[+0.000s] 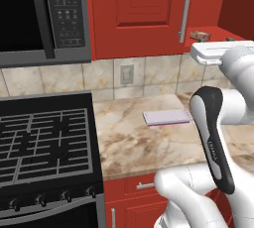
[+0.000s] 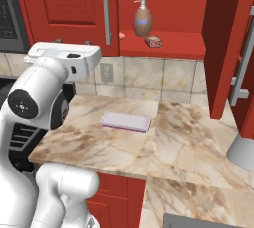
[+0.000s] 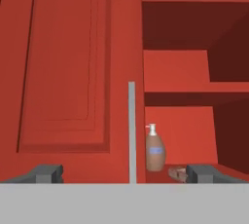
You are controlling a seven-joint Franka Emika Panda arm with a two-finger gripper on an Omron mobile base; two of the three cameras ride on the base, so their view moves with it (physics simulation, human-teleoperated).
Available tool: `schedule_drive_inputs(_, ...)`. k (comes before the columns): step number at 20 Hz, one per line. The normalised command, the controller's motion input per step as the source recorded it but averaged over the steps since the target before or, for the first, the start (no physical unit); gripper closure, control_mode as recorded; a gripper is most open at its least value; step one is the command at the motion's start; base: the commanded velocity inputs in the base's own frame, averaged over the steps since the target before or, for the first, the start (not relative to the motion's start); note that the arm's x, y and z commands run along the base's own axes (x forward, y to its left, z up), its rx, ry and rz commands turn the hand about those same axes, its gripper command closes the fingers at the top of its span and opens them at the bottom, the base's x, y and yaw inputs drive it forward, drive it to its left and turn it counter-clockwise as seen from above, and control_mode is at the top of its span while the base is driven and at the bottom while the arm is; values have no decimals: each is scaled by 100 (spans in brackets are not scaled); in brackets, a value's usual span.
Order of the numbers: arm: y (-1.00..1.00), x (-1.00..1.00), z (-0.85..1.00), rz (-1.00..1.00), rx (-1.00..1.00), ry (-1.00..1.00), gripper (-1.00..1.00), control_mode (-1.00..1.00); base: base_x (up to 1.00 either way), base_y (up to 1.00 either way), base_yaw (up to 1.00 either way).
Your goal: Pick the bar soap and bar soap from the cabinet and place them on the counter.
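Note:
The red cabinet [image 2: 64, 4] has its left door shut and its right door [image 2: 225, 33] swung open. On its bottom shelf [image 2: 173, 46] a salmon-brown bar soap [image 2: 153, 40] lies right of a brown pump bottle [image 2: 142, 19]. A peach sliver of another bar soap [image 2: 122, 35] peeks out at the shut door's edge. My gripper [image 2: 73, 41] hovers below and left of the shelf, in front of the shut door, open and empty. Through the hand view the gripper [image 3: 125, 174] faces the door handle [image 3: 132, 130], with the bottle [image 3: 155, 150] and a bar soap [image 3: 177, 173] low right. The veined counter [image 1: 129, 142] lies beneath.
A flat lavender pad [image 1: 166, 117] rests on the counter near the wall. The black gas stove [image 1: 44, 138] and a microwave [image 1: 39, 19] stand to the left. A grey rounded object [image 2: 243, 152] sits at the right edge. The open door overhangs the counter's right side.

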Motion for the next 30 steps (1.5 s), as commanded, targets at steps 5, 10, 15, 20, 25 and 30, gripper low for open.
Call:
schedule_drive_inputs(5, 0, 17, 0, 0, 0, -3, -100, -100, 0, 0, 0)
schedule_drive_inputs(10, 0, 22, 0, 0, 0, -4, -100, -100, 0, 0, 0)
schedule_drive_inputs(15, 0, 20, 0, 0, 0, -5, -100, -100, 0, 0, 0)
schedule_drive_inputs(20, 0, 14, 0, 0, 0, -5, -100, -100, 0, 0, 0)
schedule_drive_inputs(25, -1, 18, 0, 0, 0, -2, -100, -100, 0, 0, 0)
schedule_drive_inputs(30, -2, 24, 0, 0, 0, 0, -100, -100, 0, 0, 0)
